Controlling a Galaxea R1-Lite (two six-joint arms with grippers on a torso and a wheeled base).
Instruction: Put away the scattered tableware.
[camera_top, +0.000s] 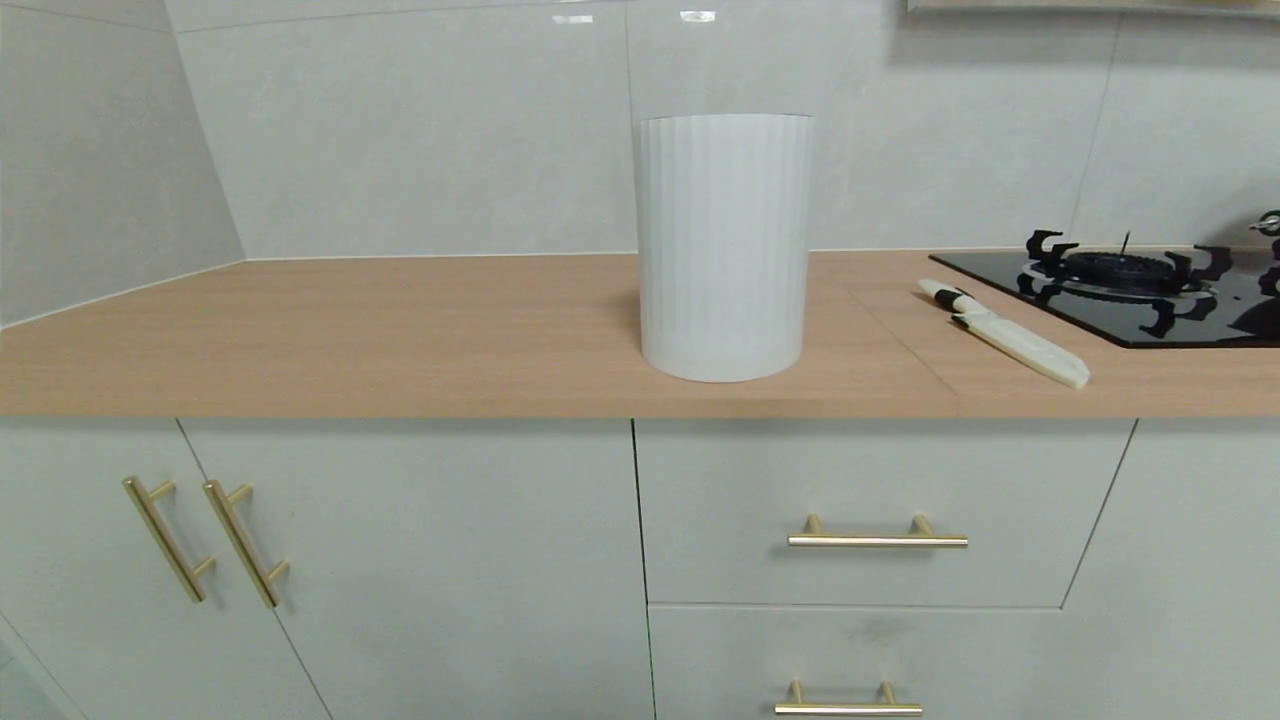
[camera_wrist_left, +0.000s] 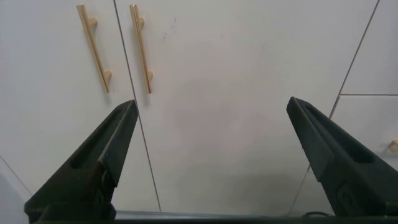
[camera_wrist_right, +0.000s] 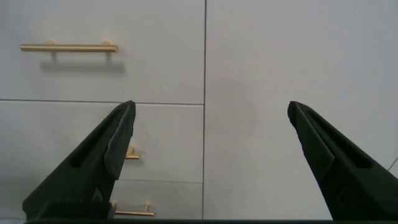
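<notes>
A tall white ribbed cylinder container (camera_top: 723, 245) stands upright near the front edge of the wooden countertop (camera_top: 350, 335). To its right a white-bladed knife (camera_top: 1003, 331) with a black-and-white handle lies flat on the counter, next to the stove. My left gripper (camera_wrist_left: 211, 106) is open and faces white cabinet doors with nothing between its fingers. My right gripper (camera_wrist_right: 211, 109) is open too, facing the drawer fronts, empty.
A black gas hob (camera_top: 1130, 285) sits at the counter's right end. Below the counter are white cabinet doors with two gold handles (camera_top: 205, 540) on the left and drawers with gold bar handles (camera_top: 877, 538) on the right. Tiled wall behind.
</notes>
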